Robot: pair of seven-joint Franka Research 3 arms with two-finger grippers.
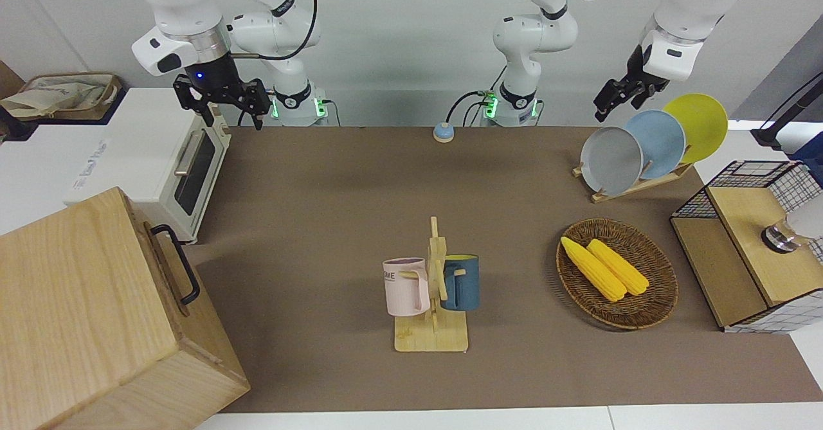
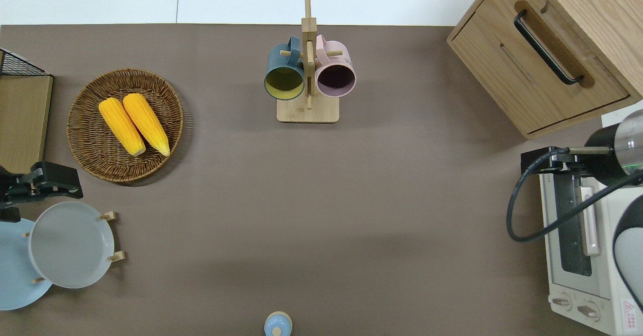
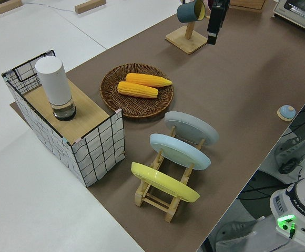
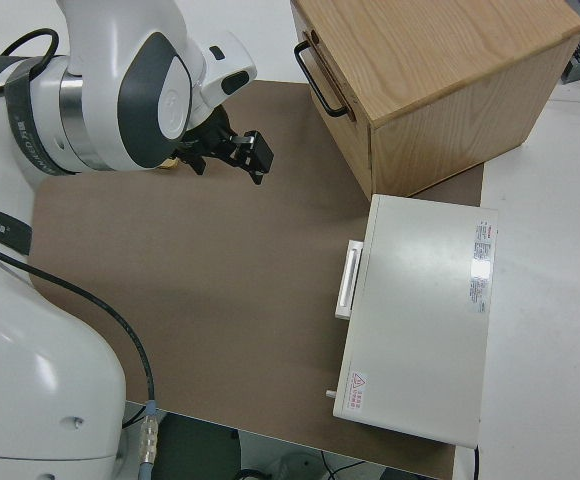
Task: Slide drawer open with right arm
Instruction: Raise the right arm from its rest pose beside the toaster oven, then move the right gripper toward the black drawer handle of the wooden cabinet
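The drawer (image 2: pixel 507 32) is the shallow light-wood front at the top of the pale wood cabinet (image 1: pixel 83 301), with a black bar handle (image 2: pixel 547 47) across it. It sits flush with the cabinet front. The cabinet stands at the right arm's end of the table, farther from the robots than the white toaster oven (image 2: pixel 577 245). My right gripper (image 1: pixel 233 116) hangs open and holds nothing, over the table mat in front of the oven's door. It is also in the overhead view (image 2: pixel 540 161) and the right side view (image 4: pixel 252 158), well apart from the handle (image 4: pixel 320 72). The left arm is parked.
A mug stand (image 1: pixel 432 301) holds a pink and a blue mug mid-table. A wicker basket (image 1: pixel 649 314) with two corn cobs, a plate rack (image 1: pixel 633 182) and a wire-mesh box (image 1: pixel 746 243) lie toward the left arm's end. A small blue knob (image 1: pixel 443 132) sits near the robots.
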